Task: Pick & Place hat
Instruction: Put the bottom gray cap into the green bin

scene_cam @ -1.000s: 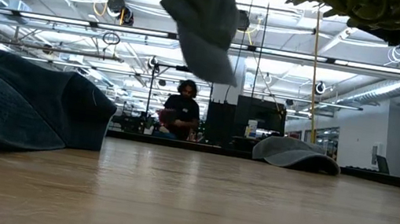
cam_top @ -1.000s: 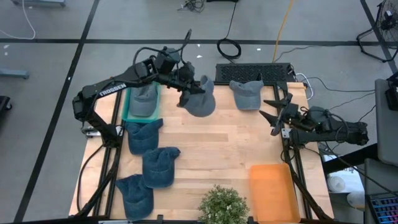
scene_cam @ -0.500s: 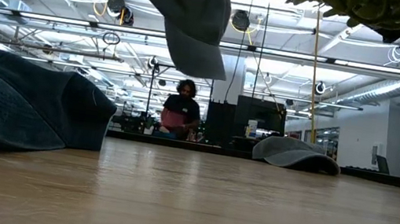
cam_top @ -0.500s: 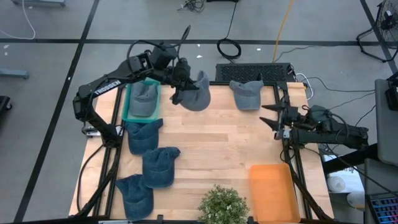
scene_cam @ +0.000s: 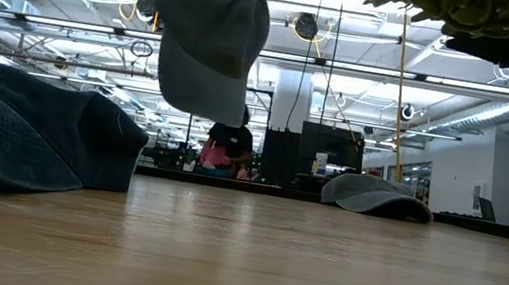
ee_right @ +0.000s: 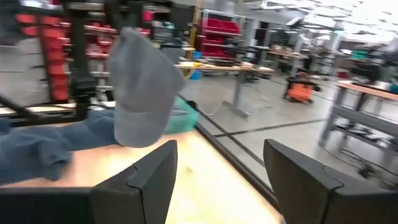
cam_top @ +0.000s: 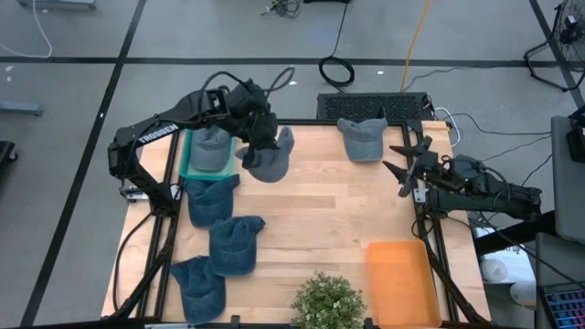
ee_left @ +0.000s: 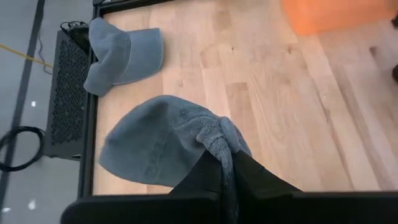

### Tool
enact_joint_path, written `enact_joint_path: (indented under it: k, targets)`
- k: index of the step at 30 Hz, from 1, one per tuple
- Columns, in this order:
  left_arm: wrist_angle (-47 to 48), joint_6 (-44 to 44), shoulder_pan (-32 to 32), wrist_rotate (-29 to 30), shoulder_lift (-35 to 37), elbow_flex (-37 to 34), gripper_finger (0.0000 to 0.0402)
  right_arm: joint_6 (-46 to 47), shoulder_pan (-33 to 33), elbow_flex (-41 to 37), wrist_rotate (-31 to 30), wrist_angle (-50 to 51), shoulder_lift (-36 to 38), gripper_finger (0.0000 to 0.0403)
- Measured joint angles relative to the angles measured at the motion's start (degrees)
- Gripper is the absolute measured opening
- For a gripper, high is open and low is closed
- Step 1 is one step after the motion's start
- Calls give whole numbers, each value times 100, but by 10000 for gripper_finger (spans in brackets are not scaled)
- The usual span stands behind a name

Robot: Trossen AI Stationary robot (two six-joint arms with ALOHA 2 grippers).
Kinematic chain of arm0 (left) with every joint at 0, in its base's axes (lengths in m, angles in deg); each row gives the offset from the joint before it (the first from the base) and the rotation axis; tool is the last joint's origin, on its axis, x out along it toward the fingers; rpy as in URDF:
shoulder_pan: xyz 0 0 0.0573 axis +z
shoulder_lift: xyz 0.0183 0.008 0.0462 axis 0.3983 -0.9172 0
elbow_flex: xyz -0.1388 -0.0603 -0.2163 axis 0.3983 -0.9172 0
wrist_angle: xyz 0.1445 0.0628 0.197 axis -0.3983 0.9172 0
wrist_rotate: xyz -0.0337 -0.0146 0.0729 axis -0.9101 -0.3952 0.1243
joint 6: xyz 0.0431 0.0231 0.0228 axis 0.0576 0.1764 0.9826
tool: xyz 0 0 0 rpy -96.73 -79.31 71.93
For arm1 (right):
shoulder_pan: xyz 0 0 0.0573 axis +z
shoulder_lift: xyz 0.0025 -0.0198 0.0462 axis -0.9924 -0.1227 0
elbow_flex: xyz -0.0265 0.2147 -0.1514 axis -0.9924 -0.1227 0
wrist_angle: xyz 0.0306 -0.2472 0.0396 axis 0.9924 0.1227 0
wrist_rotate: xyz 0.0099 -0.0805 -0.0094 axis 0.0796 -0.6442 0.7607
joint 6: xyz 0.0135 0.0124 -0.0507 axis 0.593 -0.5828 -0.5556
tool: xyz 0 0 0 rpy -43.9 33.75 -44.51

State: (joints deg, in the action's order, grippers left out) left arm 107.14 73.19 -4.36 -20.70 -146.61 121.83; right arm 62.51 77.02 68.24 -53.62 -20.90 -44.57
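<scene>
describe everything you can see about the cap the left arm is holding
The cap is grey-blue, soft fabric. The left end effector is shut on a bunched fold of its crown. It hangs in the air, clear of the wooden table, right beside the green tray, which already holds another cap. Nothing else touches it.

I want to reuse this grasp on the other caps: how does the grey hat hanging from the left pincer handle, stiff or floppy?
Probably floppy: the grey hat bunches into folds where the left pincer pinches it. It likely swings easily, since it dangles clear above the table. It seems light, held by one small pinch of fabric.
</scene>
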Motion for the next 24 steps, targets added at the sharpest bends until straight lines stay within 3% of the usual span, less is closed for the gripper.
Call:
enact_joint_path:
  k: [10,17,24]
  targets:
    - [-472,194,-532,321,0,0,4,0,2,0,-148,2,-2,228]
    - [-688,1163,-627,70,0,0,4,-1,2,0,-146,2,-2,228]
    - [-754,2535,-622,246,0,0,4,0,2,0,-146,7,-2,224]
